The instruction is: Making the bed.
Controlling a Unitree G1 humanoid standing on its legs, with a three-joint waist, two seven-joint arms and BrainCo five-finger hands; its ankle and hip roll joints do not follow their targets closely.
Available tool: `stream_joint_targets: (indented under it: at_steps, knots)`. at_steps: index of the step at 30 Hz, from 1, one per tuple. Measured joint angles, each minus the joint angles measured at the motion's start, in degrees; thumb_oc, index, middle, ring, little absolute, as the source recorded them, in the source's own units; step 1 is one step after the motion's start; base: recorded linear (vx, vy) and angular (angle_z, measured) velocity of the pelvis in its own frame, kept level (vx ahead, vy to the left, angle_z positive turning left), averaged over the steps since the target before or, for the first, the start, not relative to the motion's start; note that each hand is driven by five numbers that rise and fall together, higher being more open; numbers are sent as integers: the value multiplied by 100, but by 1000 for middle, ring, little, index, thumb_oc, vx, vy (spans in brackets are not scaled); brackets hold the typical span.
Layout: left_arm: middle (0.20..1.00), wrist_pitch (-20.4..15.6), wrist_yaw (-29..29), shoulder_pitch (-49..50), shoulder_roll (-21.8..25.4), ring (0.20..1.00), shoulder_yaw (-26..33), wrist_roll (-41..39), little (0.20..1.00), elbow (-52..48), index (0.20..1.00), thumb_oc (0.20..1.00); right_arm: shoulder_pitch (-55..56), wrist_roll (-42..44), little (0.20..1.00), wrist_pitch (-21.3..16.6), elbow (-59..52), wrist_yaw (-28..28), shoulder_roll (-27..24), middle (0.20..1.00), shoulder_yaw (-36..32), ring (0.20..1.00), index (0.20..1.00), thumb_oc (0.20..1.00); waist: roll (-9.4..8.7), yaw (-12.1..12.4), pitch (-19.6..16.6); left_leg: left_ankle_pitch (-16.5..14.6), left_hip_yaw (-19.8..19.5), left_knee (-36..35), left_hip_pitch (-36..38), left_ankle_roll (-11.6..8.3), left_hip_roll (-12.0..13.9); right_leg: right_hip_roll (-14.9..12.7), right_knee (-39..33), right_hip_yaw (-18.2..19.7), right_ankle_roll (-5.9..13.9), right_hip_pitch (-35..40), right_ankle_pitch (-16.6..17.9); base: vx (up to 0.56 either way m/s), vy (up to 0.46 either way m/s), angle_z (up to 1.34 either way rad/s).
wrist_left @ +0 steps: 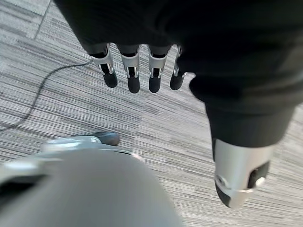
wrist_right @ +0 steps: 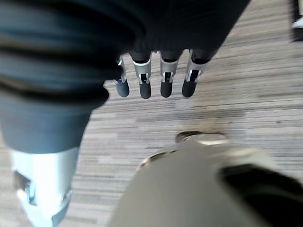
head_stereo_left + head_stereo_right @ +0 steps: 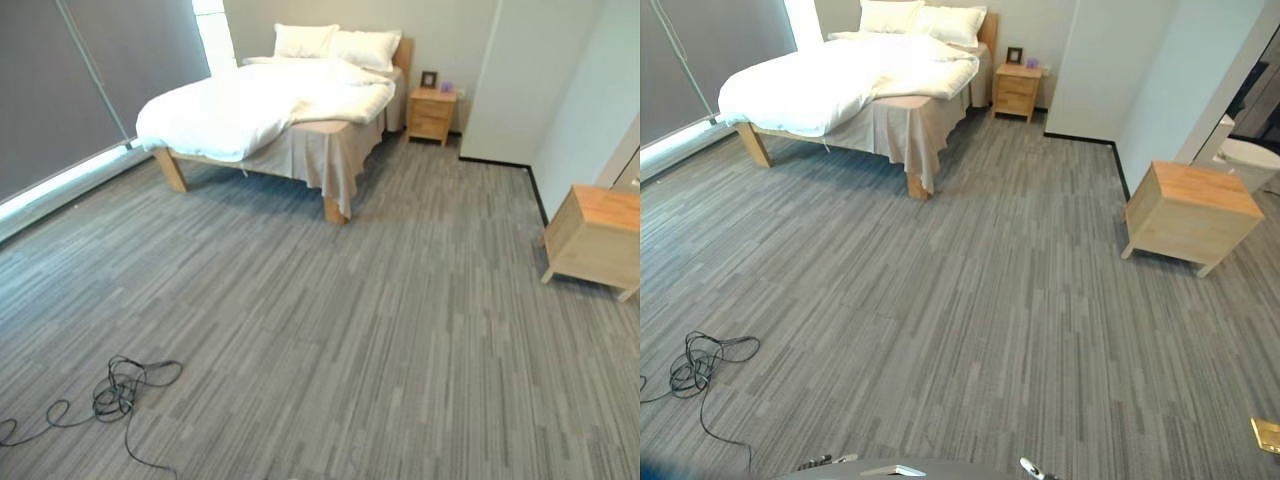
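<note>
Two pillows (image 3: 336,43) are sitting at the head of the bed (image 3: 330,150), whose rumpled duvet (image 3: 250,105) is lying far ahead-left across the mattress. Left robot hand (image 1: 137,71) and right robot hand (image 2: 161,78) are hanging relaxed, holding nothing, neither clearly nearer.

My left hand (image 1: 142,66) hangs with fingers (image 1: 133,75) straight and relaxed, thumb apart, holding nothing. My right hand (image 2: 156,71) hangs the same way, fingers loose, empty.

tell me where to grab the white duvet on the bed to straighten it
Probably the bunched edge of the white duvet overhanging the window-side foot corner of the bed, approached from the foot end: it droops there, while the near corner's beige sheet lies bare.
</note>
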Motion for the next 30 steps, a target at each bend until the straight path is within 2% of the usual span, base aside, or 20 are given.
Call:
stream_joint_targets:
  at_steps: [5,9,11,12,13,15,16,17,18,19,20,21,22,23,24,25,27,28,29,30]
  knots:
    - [1000,-4,-70,-142,-99,1000,-9,6,1000,6,1000,1000,-43,-9,1000,5,-3,68,-115,1000,-11,1000,1000,1000,115,-132,142,-5,-3,2,50,-6,52,68,-91,19,-26,90,-2,11,11,-1]
    - [1000,-2,-81,-282,-90,1000,-62,9,1000,-1,1000,1000,-161,2,1000,6,-25,69,-186,1000,-11,1000,1000,1000,108,-144,143,-68,28,16,70,-92,126,141,-66,70,-97,77,-47,58,32,-9]
    - [1000,29,113,-559,29,1000,78,-371,1000,-709,1000,1000,-391,108,1000,90,-745,47,-200,1000,-10,1000,1000,1000,95,-129,168,-71,27,24,70,-95,145,158,-51,70,-107,77,-54,14,44,-2]
    - [1000,-18,245,-557,48,1000,169,-595,1000,-1439,1000,1000,-444,111,1000,32,-1416,-27,-213,1000,44,1000,1000,1000,92,-117,171,-71,27,23,88,-94,142,156,-25,74,-74,80,-41,-25,52,0]
    - [1000,-290,490,-62,63,1000,80,-1267,1000,-5117,1000,1000,-142,86,1000,-255,-5233,-185,-697,1000,678,1000,1000,1000,244,-130,306,-43,23,-4,68,-60,122,161,-151,71,-80,107,109,-136,141,-1]
    - [1000,-479,492,-38,89,1000,-36,-1532,1000,-5758,1000,1000,-238,73,1000,-365,-5845,-174,-765,1000,760,1000,1000,1000,248,-117,311,-42,17,-17,116,-60,102,154,-170,83,-49,155,99,-176,138,-24]
    - [1000,-499,587,351,168,1000,138,-2097,1000,-6815,1000,1000,-176,-241,1000,-378,-7434,-193,-1378,1000,1208,1000,1000,1000,285,-59,741,-30,85,-20,154,-46,55,-108,1778,257,379,-854,67,-32,-13,-27]
    - [1000,-606,615,303,380,1000,179,-2258,1000,-6372,1000,1000,-170,-452,1000,-548,-7111,-54,-1337,1000,1263,1000,1000,1000,109,-223,1085,36,212,-5,186,57,-57,-315,2962,261,922,-1504,668,77,-102,-35]
    - [1000,-578,690,167,432,1000,216,-2256,1000,-6005,1000,1000,-233,-455,1000,-432,-6540,-106,-1156,1000,1152,1000,1000,1000,10,-203,1160,4,183,-12,187,46,7,-292,3020,344,966,-1531,675,246,-264,56]
    - [1000,-499,744,44,515,1000,227,-2243,1000,-5680,1000,1000,219,-456,1000,-280,-6615,-64,-1091,1000,839,1000,1000,1000,-106,-315,1391,-187,-55,186,-39,-36,14,-174,1804,1901,887,-1476,259,445,-634,37]
    - [1000,-496,741,89,515,1000,268,-2217,1000,-5683,1000,1000,319,-448,1000,-278,-6608,-18,-1060,1000,819,1000,1000,1000,-91,-252,1375,-204,-66,154,18,-96,36,-549,765,1889,832,-1187,296,372,-560,80]
    - [1000,-503,702,206,266,1000,463,-2119,1000,-5762,1000,1000,533,-415,1000,-265,-6603,82,-968,1000,781,1000,1000,1000,-126,-173,1292,-161,-385,122,61,-449,125,-849,-86,1416,835,-594,249,315,-692,81]
    - [1000,-578,719,243,118,1000,538,-2103,1000,-5862,1000,1000,750,-411,1000,-241,-6657,112,-892,1000,783,1000,1000,1000,-120,-141,1182,-191,-560,85,91,-463,308,-733,-378,1120,820,-374,327,63,-273,137]
    - [1000,-675,685,452,-61,1000,469,-2026,1000,-5966,1000,1000,1030,-398,1000,-281,-7023,228,-876,1000,688,1000,1000,1000,-100,98,1102,-13,-743,206,-11,-581,587,-407,-574,762,809,-16,574,54,-461,193]
    - [1000,-635,670,443,-131,1000,513,-2028,1000,-5691,1000,1000,1039,-396,1000,-255,-7005,310,-858,1000,512,1000,1000,1000,-293,-108,1077,78,-931,665,-197,-708,595,-392,-584,680,580,180,698,10,-223,207]
    - [1000,-585,691,517,-243,1000,471,-2048,1000,-5526,1000,1000,1090,-398,1000,-298,-7034,288,-886,1000,203,1000,1000,1000,-295,-108,1023,135,-837,1091,-458,-641,582,-355,-444,369,429,243,633,12,-222,163]
    - [1000,-496,688,903,-58,1000,445,-2179,1000,-5512,1000,1000,706,-401,1000,-423,-6891,188,-1156,1000,-256,1000,1000,1000,-484,-20,959,475,-177,1261,-544,-386,654,-455,-116,376,184,139,336,76,-59,32]
    - [1000,-459,683,909,76,1000,452,-2192,1000,-5523,1000,1000,576,-401,1000,-496,-6894,93,-1240,1000,-398,1000,1000,1000,-433,-22,859,455,5,985,-521,-386,558,-421,-189,436,111,21,360,177,-78,10]
    - [1000,-454,635,766,46,1000,396,-2190,1000,-5542,1000,1000,689,-402,1000,-464,-6781,47,-1267,1000,-514,1000,1000,1000,-300,-152,790,435,61,545,-430,-406,358,-313,-561,424,-43,136,548,172,-41,15]
    - [1000,-456,594,709,44,1000,358,-2181,1000,-5580,1000,1000,703,-400,1000,-459,-6677,39,-1189,1000,-523,1000,1000,1000,-320,-145,802,439,72,235,-430,-402,107,-321,-856,433,-40,285,723,205,57,-2]
